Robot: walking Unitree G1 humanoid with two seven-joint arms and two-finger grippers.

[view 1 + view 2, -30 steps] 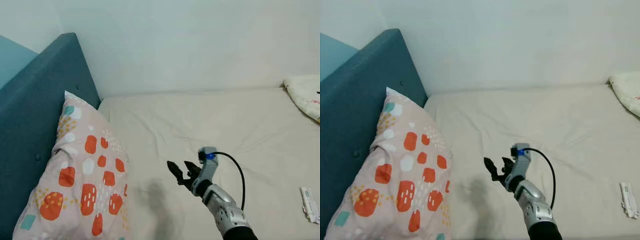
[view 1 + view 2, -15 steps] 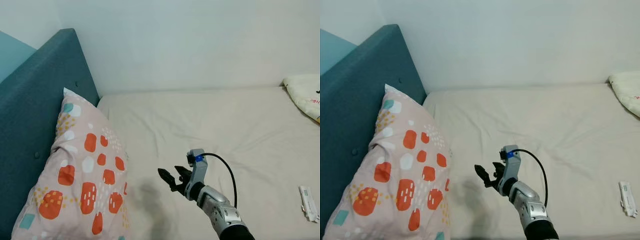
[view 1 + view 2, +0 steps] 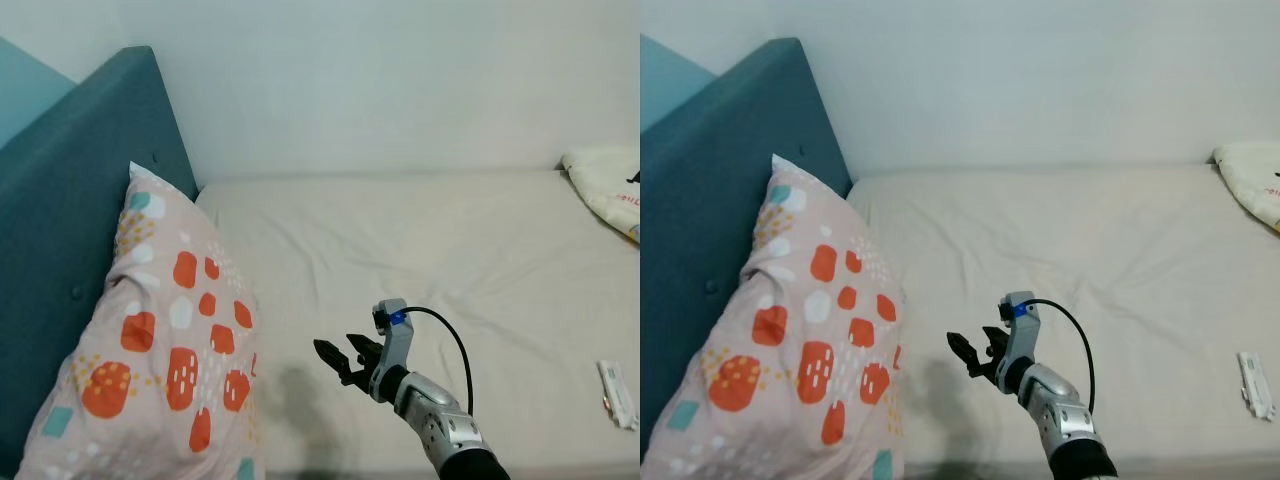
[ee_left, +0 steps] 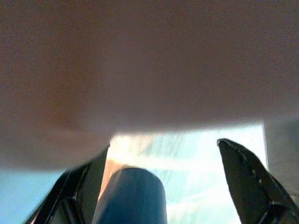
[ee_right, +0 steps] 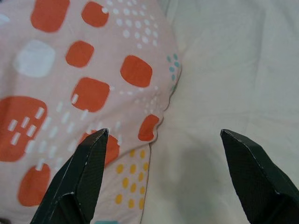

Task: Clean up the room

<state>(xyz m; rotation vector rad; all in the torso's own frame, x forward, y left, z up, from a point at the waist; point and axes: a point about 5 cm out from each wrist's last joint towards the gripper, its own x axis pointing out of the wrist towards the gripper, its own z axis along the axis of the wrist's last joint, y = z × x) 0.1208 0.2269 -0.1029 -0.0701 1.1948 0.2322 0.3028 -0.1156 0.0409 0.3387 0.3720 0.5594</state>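
A pink pillow (image 3: pixel 160 340) with orange blotches leans against the teal headboard (image 3: pixel 70 210) at the left end of the bed (image 3: pixel 430 250). The right gripper (image 3: pixel 340 358) hovers above the beige sheet just beside the pillow's lower edge, pointed toward it, its 2 black fingers (image 5: pixel 81 179) spread wide with nothing between them. From its wrist, the pillow's corner lies under one finger and bare sheet under the other.

The left gripper (image 4: pixel 163 186) sits close to a blurred brownish surface, fingers apart and empty.

Far off on the right, a small white packet (image 3: pixel 617 392) lies on the sheet, and a cream cushion (image 3: pixel 605 185) rests near the wall.
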